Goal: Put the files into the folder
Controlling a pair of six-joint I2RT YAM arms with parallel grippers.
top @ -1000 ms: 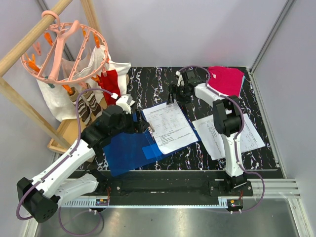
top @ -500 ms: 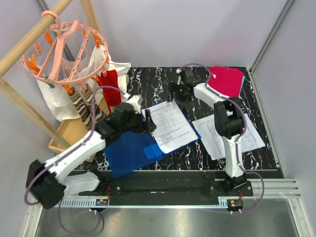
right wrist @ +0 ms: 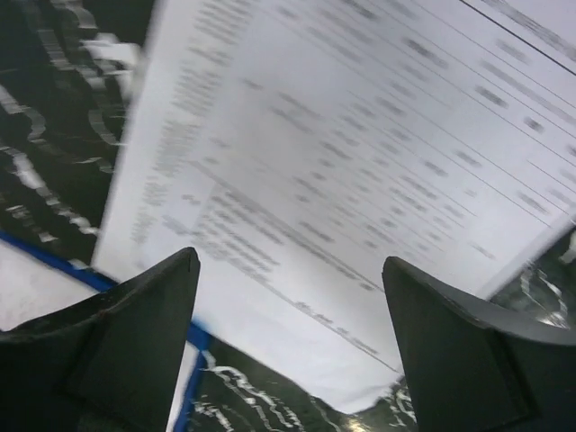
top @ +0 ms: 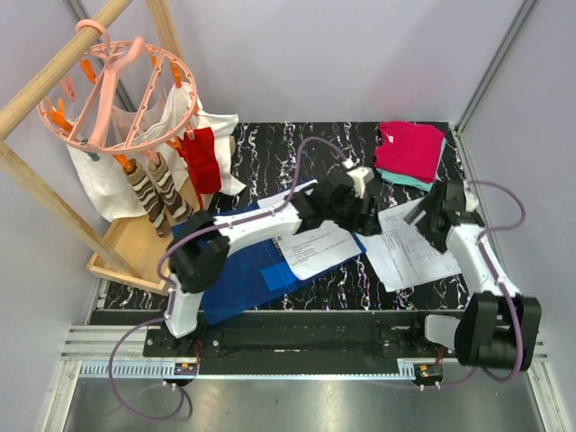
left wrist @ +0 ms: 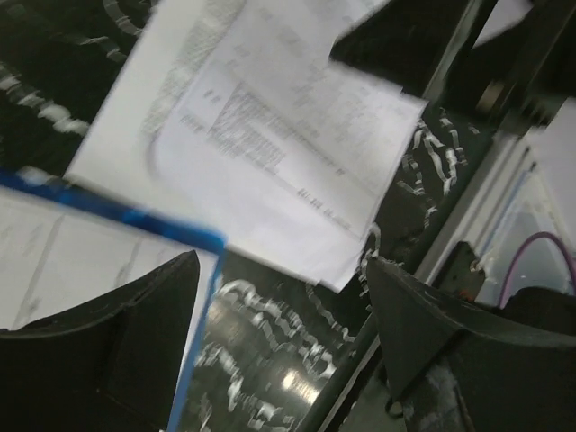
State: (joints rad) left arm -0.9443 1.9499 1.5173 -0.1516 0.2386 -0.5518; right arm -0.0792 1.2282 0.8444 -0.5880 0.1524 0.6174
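The blue folder point(top: 229, 279) lies on the black marbled table at the near left, with one printed white sheet point(top: 315, 247) lying over its right part. More printed sheets point(top: 409, 261) lie loose to the right. My left gripper point(top: 364, 211) reaches across the folder and hangs open and empty above the gap between folder and loose sheets. Its wrist view shows the folder's edge point(left wrist: 135, 220) and the loose sheets point(left wrist: 270, 153) beyond the open gripper point(left wrist: 279, 333). My right gripper point(top: 425, 216) is open and empty above the loose sheets point(right wrist: 360, 180), with the folder's edge point(right wrist: 54, 261) at its left.
Folded pink and teal clothes point(top: 409, 148) lie at the far right corner. A wooden frame with a pink round clothes hanger point(top: 117, 90) and hanging garments point(top: 202, 157) stands at the far left. Grey walls close in the table on three sides.
My left arm swung right across the folder to its right edge. My right arm moved from the far middle of the table to above the loose sheets at the right.
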